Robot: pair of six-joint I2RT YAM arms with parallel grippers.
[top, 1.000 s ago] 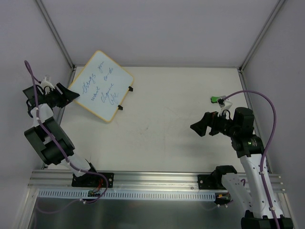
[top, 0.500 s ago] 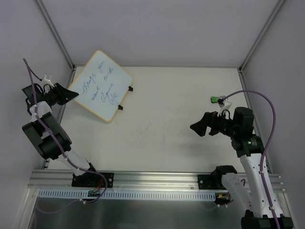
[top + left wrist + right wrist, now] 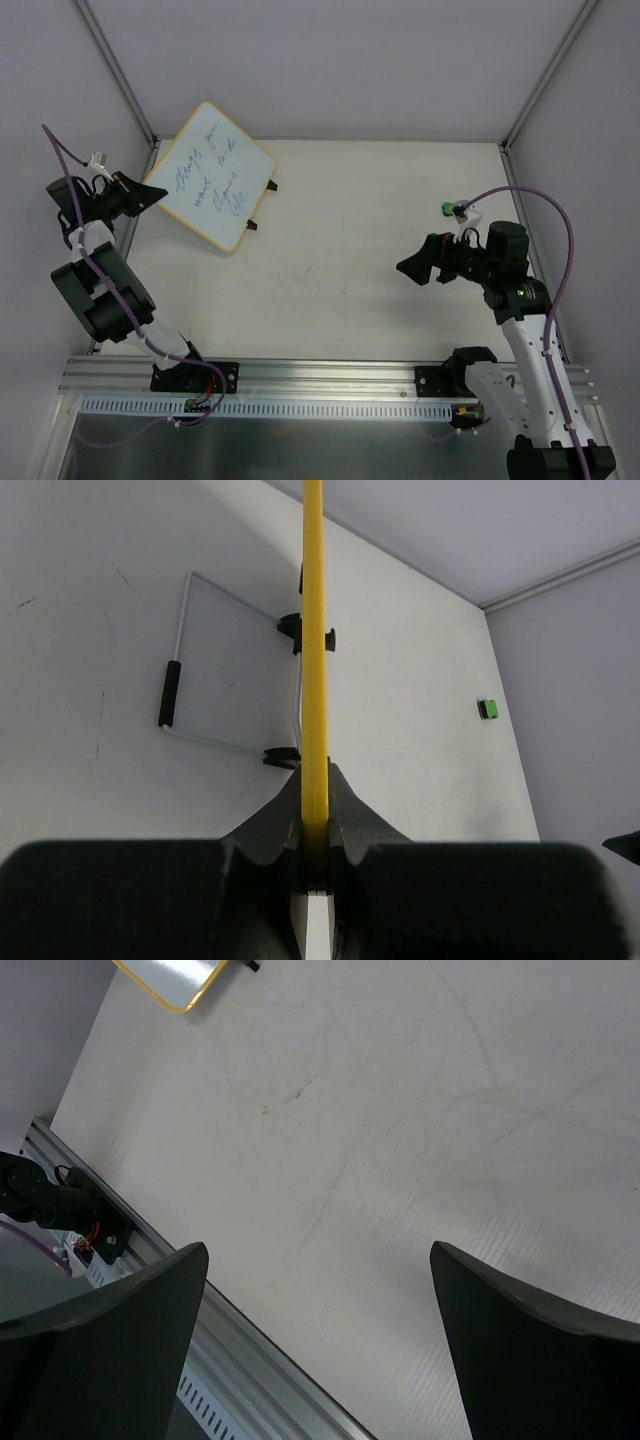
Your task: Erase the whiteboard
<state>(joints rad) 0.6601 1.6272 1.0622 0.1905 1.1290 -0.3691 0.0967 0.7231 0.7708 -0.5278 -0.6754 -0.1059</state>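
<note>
While the whiteboard (image 3: 215, 180) is clamped by the left gripper (image 3: 148, 196), the green eraser (image 3: 447, 208) should be fetched by the wide, empty right gripper (image 3: 420, 262).

This is a robotics lab test cell rather than a lived-in room. The white surface (image 3: 350, 260) is boxed in by plain pale wall panels (image 3: 330, 60) set in bare aluminium struts (image 3: 115, 70) that rise from its far corners. Along the near edge runs an extruded aluminium rail (image 3: 330, 372) with a perforated strip (image 3: 300, 407) below it. Two robot arms, left (image 3: 100, 290) and right (image 3: 525, 320), are fixed to the rail on black mounts (image 3: 195, 378). Purple cables (image 3: 520, 190) loop loosely off the arms. The surface is scuffed with faint marks.
</note>
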